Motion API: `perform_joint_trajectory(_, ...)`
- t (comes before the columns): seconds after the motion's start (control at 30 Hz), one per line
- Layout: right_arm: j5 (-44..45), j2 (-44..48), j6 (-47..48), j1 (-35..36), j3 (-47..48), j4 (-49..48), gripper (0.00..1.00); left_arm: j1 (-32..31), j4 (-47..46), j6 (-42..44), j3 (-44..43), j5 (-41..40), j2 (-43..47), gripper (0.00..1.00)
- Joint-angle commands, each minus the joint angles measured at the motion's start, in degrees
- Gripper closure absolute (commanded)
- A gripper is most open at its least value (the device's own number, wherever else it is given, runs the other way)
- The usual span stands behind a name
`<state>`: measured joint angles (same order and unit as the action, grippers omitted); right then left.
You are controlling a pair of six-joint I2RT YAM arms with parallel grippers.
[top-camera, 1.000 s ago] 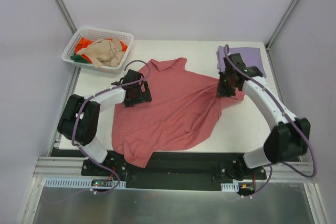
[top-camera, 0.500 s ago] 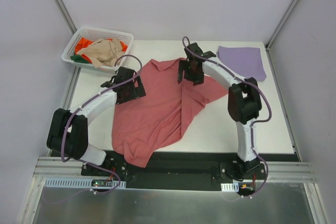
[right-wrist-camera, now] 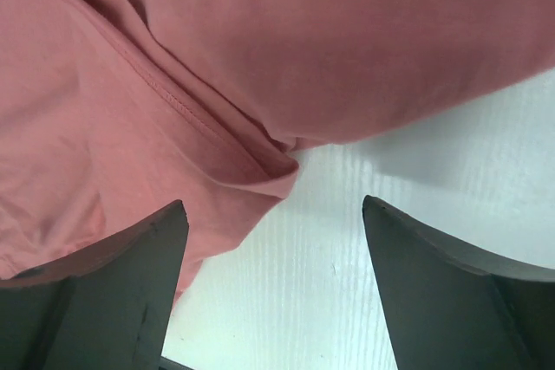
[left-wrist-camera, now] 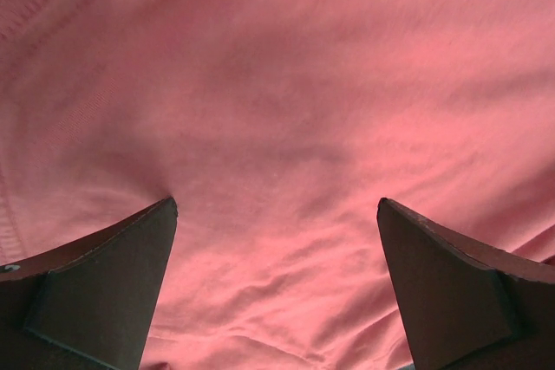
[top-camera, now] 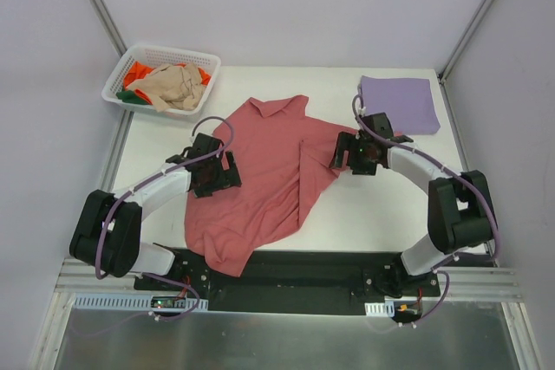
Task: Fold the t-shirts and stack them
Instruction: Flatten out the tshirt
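A dusty rose-red t-shirt [top-camera: 260, 171] lies on the white table [top-camera: 390, 205], collar at the far side, with its right part folded in over the middle. My left gripper [top-camera: 214, 177] hovers open over the shirt's left half; in the left wrist view red cloth [left-wrist-camera: 286, 84] fills the frame, and nothing is between the fingers of the gripper [left-wrist-camera: 276, 204]. My right gripper [top-camera: 349, 155] stands open at the shirt's right edge, with the folded hem [right-wrist-camera: 173, 84] just ahead of it [right-wrist-camera: 274, 204] and bare table under it. A folded lavender t-shirt [top-camera: 399, 103] lies at the back right.
A white lattice basket [top-camera: 117, 84] at the back left corner, partly off the table, holds beige [top-camera: 169, 86], orange [top-camera: 139, 68] and green [top-camera: 132, 98] shirts. The red shirt's bottom hem hangs over the near table edge [top-camera: 227, 259]. Metal frame posts rise at both back corners.
My right gripper carried the shirt's right side in over the middle, let go of it and drew back to the right edge. My left gripper slid a little nearer over the shirt.
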<state>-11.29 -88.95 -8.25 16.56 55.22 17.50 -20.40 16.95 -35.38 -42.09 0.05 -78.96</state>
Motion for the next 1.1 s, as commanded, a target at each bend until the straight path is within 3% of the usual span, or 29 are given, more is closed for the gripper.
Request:
perform_joint_trajectory(0.0, -6.73, -2.36, 5.26, 0.49, 1.11, -9.23, 0.20, -0.78, -1.83, -1.80, 1.83, 2.58, 0.83, 0.01)
perform_joint_trajectory(0.27, -7.17, -6.85, 4.82, 1.28, 3.22, -5.73, 0.43, -0.78, -1.83, -1.63, 2.10, 2.05, 0.47, 0.01)
perform_joint_trajectory(0.73, -1.72, -4.92, 4.03, 2.34, -0.20, -1.50, 0.41, -0.78, -1.83, -1.27, 1.66, 1.00, -1.37, 0.01)
perform_joint_trajectory(1.07, -2.16, -6.06, 1.92, 1.99, -1.70, -6.86, 0.53, -0.78, -1.83, -1.19, 1.22, 0.56, -2.25, 0.01)
